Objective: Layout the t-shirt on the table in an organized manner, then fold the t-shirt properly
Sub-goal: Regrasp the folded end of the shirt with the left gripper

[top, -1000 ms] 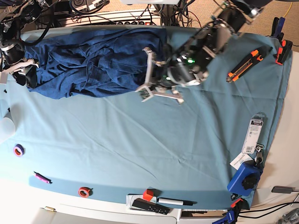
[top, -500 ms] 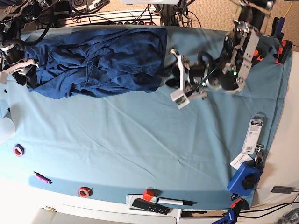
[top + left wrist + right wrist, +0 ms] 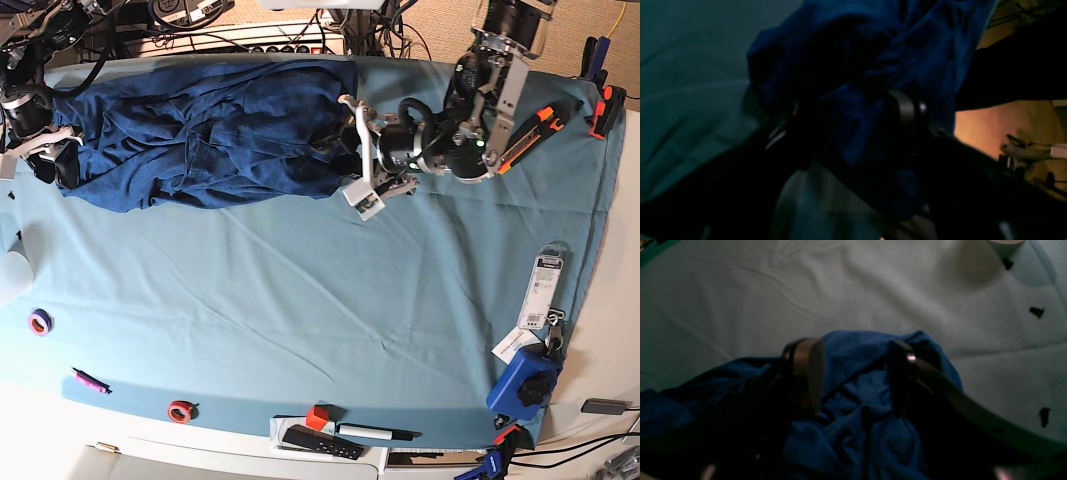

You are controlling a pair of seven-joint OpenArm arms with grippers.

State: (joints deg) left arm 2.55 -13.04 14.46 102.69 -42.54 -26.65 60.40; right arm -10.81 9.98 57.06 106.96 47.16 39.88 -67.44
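Note:
The dark navy t-shirt (image 3: 200,130) lies crumpled in a long heap along the back of the teal table (image 3: 300,300). My left gripper (image 3: 352,150) is at the shirt's right edge, jaws partly open. The left wrist view is dark; its open fingers (image 3: 903,110) straddle a bunched fold of t-shirt (image 3: 907,40) above the table (image 3: 680,83). My right gripper (image 3: 58,152) sits at the shirt's left end. Seen from the right wrist, the right gripper (image 3: 855,373) stands open with t-shirt (image 3: 857,440) fabric between and under its fingers (image 3: 806,373). Pale table (image 3: 840,283) cloth stretches beyond.
An orange-black utility knife (image 3: 530,135) and an orange clamp (image 3: 605,110) lie at the back right. A blue device (image 3: 525,385) and a packaged tag (image 3: 545,285) sit on the right. Tape rings (image 3: 180,410), a red cube (image 3: 318,417) and a remote (image 3: 320,442) line the front edge.
My left gripper opened and let go of the shirt's right edge, swung away to the right, then came back to that edge. The right arm stayed put.

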